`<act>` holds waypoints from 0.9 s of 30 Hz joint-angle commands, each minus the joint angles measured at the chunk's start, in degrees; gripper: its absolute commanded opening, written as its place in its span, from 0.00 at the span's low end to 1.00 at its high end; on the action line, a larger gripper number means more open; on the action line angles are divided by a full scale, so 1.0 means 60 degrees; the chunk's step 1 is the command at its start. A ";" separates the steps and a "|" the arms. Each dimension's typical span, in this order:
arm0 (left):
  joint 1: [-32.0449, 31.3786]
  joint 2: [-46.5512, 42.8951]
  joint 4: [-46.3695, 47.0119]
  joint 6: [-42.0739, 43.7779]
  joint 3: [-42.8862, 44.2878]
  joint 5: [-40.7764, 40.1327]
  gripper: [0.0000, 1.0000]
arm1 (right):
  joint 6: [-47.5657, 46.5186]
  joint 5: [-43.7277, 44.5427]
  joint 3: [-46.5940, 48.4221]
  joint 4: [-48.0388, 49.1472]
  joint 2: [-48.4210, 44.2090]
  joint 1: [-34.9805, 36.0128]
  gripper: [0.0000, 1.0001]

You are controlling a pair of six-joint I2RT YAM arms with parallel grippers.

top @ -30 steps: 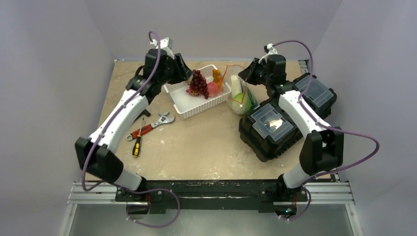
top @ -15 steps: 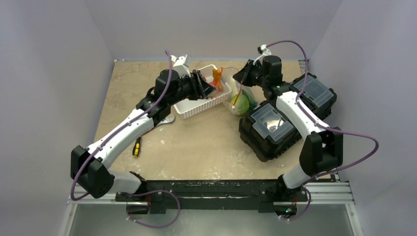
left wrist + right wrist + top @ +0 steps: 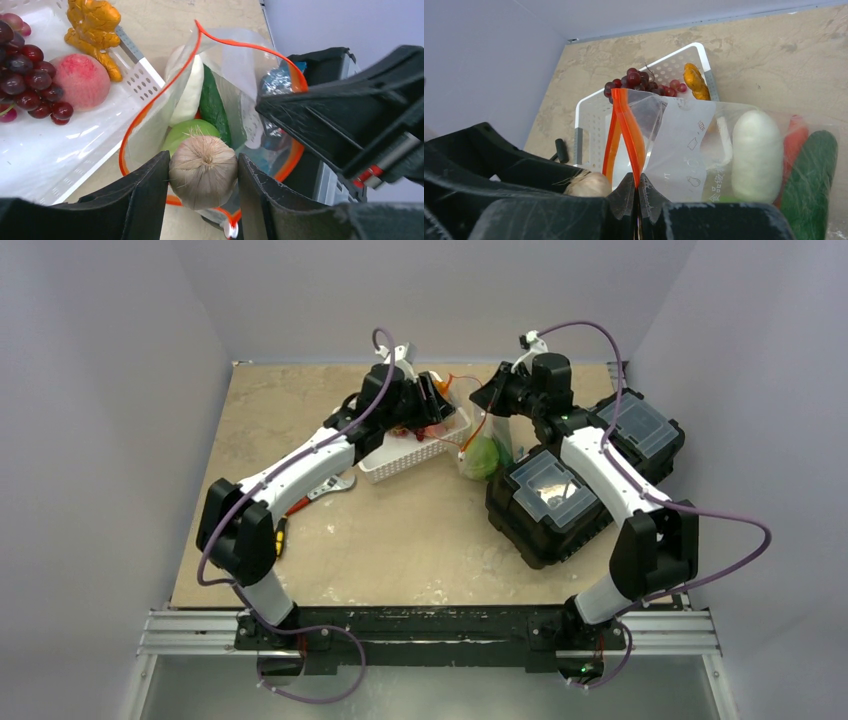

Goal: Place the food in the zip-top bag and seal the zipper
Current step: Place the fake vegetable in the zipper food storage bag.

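My left gripper (image 3: 202, 160) is shut on a beige onion-like bulb with a fibrous top (image 3: 205, 182) and holds it just above the open mouth of the zip-top bag (image 3: 235, 75). The red-orange zipper (image 3: 150, 107) rings the mouth. Inside the bag lie the white oval piece (image 3: 190, 95), the cucumber (image 3: 212, 105) and the cabbage (image 3: 185, 132). My right gripper (image 3: 637, 182) is shut on the zipper (image 3: 629, 130) and holds the bag (image 3: 684, 145) upright. Red grapes (image 3: 30, 75), the peach (image 3: 80, 82) and the ginger root (image 3: 95, 25) lie in the basket.
The white slotted basket (image 3: 400, 462) stands just left of the bag (image 3: 480, 455). Two black toolboxes (image 3: 550, 500) stand right of the bag under my right arm. A wrench (image 3: 335, 485) and a screwdriver (image 3: 278, 537) lie on the table at the left.
My left arm has swung right from the basket's left side, across the basket, to the bag's mouth. My right gripper has kept its hold and lifted the bag slightly.
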 commanded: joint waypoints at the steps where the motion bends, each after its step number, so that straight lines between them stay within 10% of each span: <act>1: -0.0040 0.0430 0.0057 -0.0238 0.1159 -0.0283 0.46 | -0.0101 -0.0406 0.0133 0.0552 -0.0630 0.0068 0.00; 7: -0.0042 0.0909 -0.0824 0.0108 0.2576 -0.0301 0.97 | -0.0122 -0.0306 0.0113 0.0532 -0.0681 0.0083 0.00; 27: 0.0386 -0.1151 -0.2150 0.1682 0.0325 -0.2842 1.00 | -0.0426 0.1574 0.0595 -0.0659 -0.0586 0.0068 0.00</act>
